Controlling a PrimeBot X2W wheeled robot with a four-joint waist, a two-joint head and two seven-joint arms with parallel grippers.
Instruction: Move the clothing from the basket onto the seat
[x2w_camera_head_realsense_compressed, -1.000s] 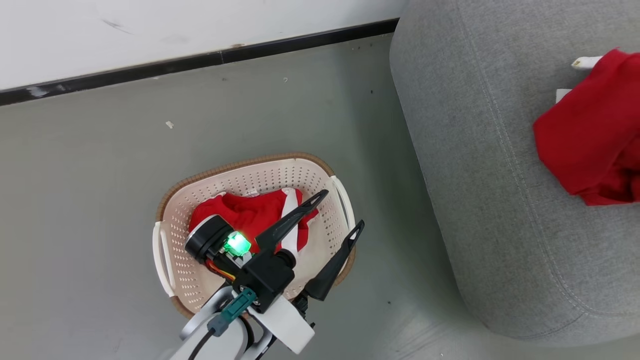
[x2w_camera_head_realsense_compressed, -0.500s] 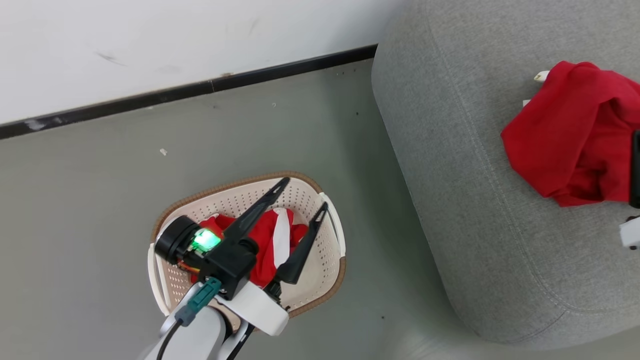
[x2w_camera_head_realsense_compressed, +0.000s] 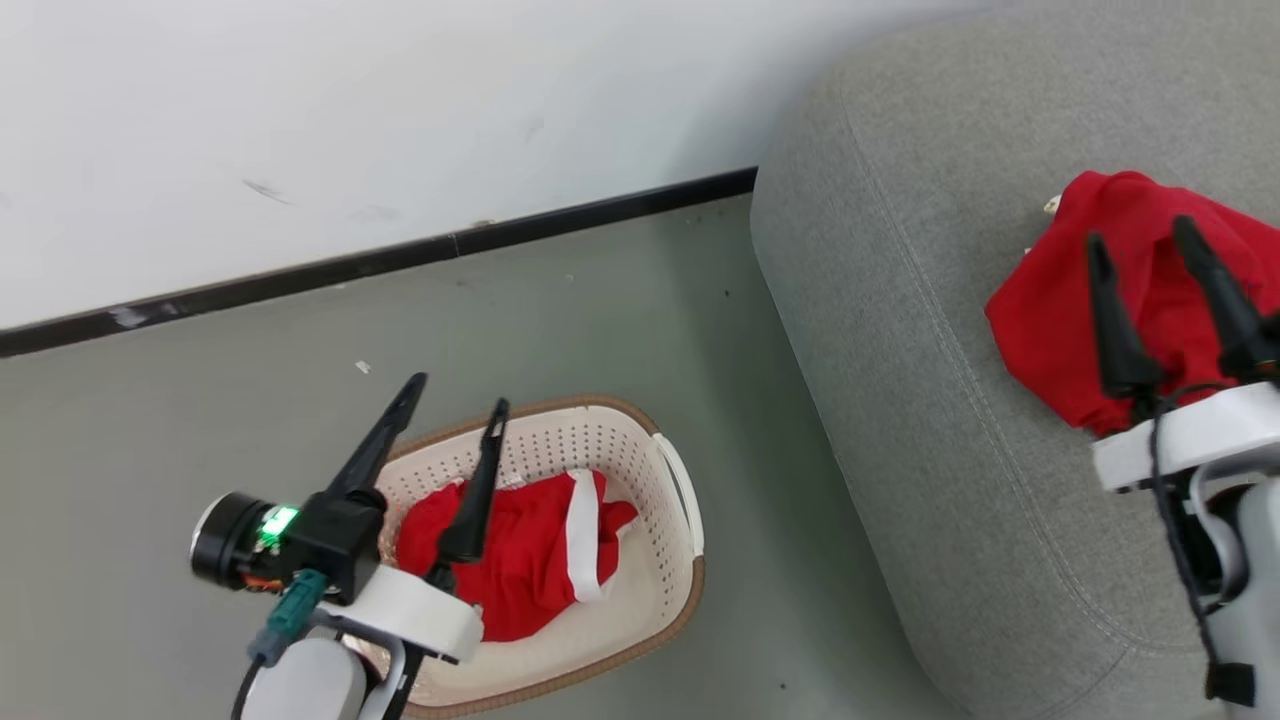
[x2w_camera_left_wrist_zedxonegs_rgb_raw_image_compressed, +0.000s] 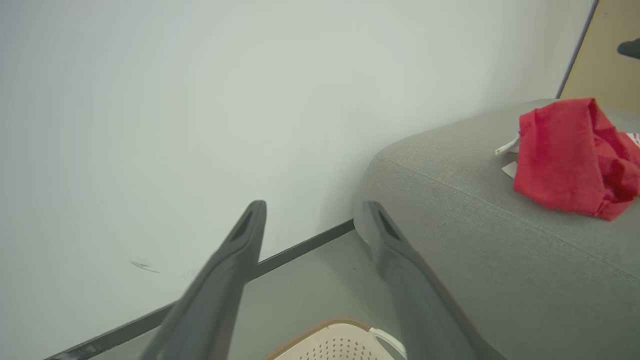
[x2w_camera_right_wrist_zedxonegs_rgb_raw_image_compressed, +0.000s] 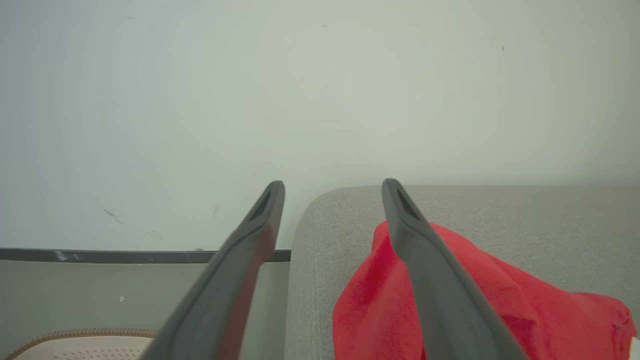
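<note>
Seemingly open floor (x2w_camera_head_realsense_compressed: 770, 520) between basket (x2w_camera_head_realsense_compressed: 640, 465) and seat (x2w_camera_head_realsense_compressed: 900, 420)

Fig. 1. Indoor room with domestic furnishing, of the living-room or laundry kind. A plain white wall (x2w_camera_head_realsense_compressed: 400, 120) meets a smooth grey-green floor (x2w_camera_head_realsense_compressed: 150, 420) along a black skirting strip (x2w_camera_head_realsense_compressed: 600, 212). A large grey woven-fabric seat (x2w_camera_head_realsense_compressed: 900, 420) with rounded corners and stitched seams stands against the wall. Just beside it, on the floor, sits a perforated cream laundry basket (x2w_camera_head_realsense_compressed: 600, 405) with a brown rim. 1 red garment (x2w_camera_head_realsense_compressed: 520, 570) lies in the basket and a 2nd garment (x2w_camera_head_realsense_compressed: 1045, 320) on the seat. Whether this is a real home or a mock-up cannot be told.
</note>
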